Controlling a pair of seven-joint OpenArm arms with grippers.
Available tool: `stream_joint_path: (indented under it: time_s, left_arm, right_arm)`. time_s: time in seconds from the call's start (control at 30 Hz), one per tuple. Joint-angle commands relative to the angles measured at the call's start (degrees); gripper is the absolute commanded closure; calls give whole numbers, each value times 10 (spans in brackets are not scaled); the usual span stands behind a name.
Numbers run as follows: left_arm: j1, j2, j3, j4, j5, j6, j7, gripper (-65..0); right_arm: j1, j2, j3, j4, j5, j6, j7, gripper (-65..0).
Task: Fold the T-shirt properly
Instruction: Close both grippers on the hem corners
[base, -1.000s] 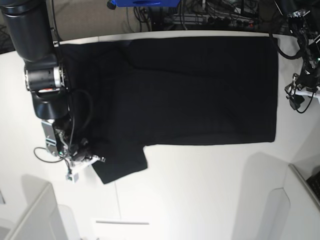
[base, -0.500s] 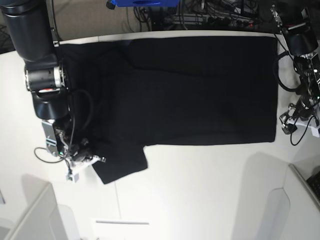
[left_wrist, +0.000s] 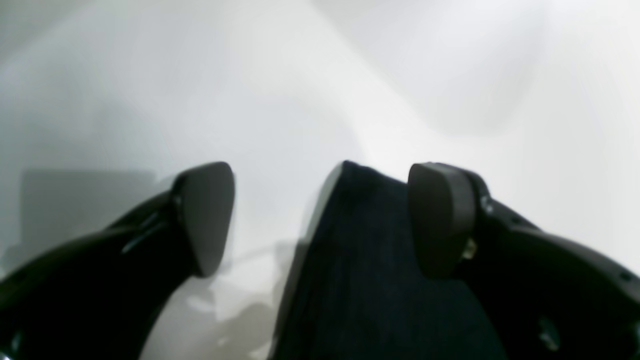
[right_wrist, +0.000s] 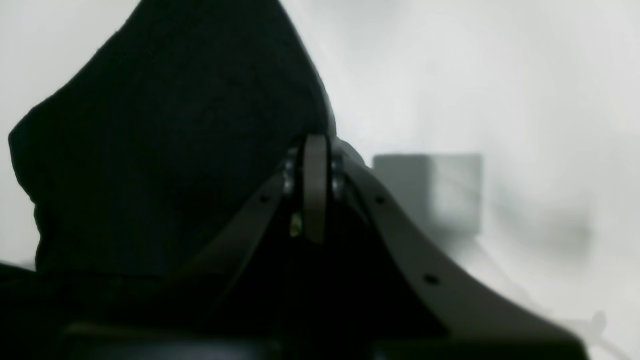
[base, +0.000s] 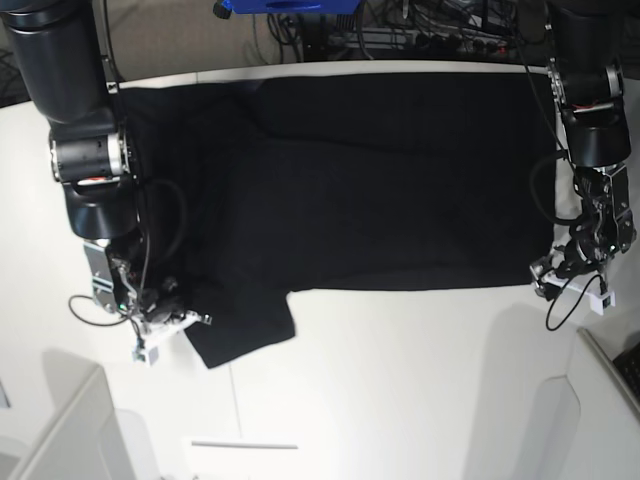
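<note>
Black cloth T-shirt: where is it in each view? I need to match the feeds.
Base: black cloth T-shirt spread across the upper middle of the white table.
Left wrist: sleeve corner between the open left gripper, bottom centre.
Right wrist: hem corner fills the upper left, pinched in the right gripper.
Shared landmark: the white table.

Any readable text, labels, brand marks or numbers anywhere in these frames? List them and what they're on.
None readable.
T-shirt: plain black side showing, no print or tag in view.
Blue object at the top edge of the base view: no legible marking.
Both wrist views: too blurred, no lettering visible.
</note>
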Motion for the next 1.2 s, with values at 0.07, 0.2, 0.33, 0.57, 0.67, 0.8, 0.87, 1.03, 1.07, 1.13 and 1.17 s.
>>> stream_joint_path:
  time_s: [0.07, 0.2, 0.33, 0.57, 0.67, 0.8, 0.87, 1.03, 1.07, 1.13, 1.17]
  left_arm:
    - [-27, -8, 25, -8, -5, -5, -18, -517]
    - [-29, 0, 59, -13, -5, -5, -41, -515]
    - [-23, 2, 77, -13, -6, -5, -42, -515]
    - [-9, 8, 78, -13, -6, -5, -44, -232]
    - [-7, 9, 78, -7, -6, -5, -43, -53]
    - [-7, 9, 78, -7, -7, -5, -41, 0]
    - [-7, 8, 78, -2, -7, -5, -41, 0]
    - [25, 6, 71, 69, -9, -5, -39, 0]
    - [32, 6, 71, 86, -10, -5, -39, 0]
    - [44, 6, 70, 110, -10, -5, -34, 0]
    - [47, 6, 70, 118, -10, -5, -26, 0]
  right_arm:
    - [16, 4, 0, 5, 0, 3, -5, 0]
    - [16, 4, 0, 5, 0, 3, -5, 0]
    - [15, 4, 0, 5, 0, 3, -5, 0]
    - [10, 5, 0, 5, 0, 3, -5, 0]
    - [8, 4, 0, 5, 0, 3, -2, 0]
    - [7, 7, 1, 21, 0, 3, -2, 0]
    - [-9, 8, 1, 55, 0, 3, -3, 0]
    - [-50, 22, 5, 160, 0, 0, -6, 0]
    - [-54, 23, 5, 172, 0, 0, -6, 0]
    - [-63, 23, 5, 189, 0, 0, -6, 0]
    - [-67, 24, 5, 199, 0, 0, -6, 0]
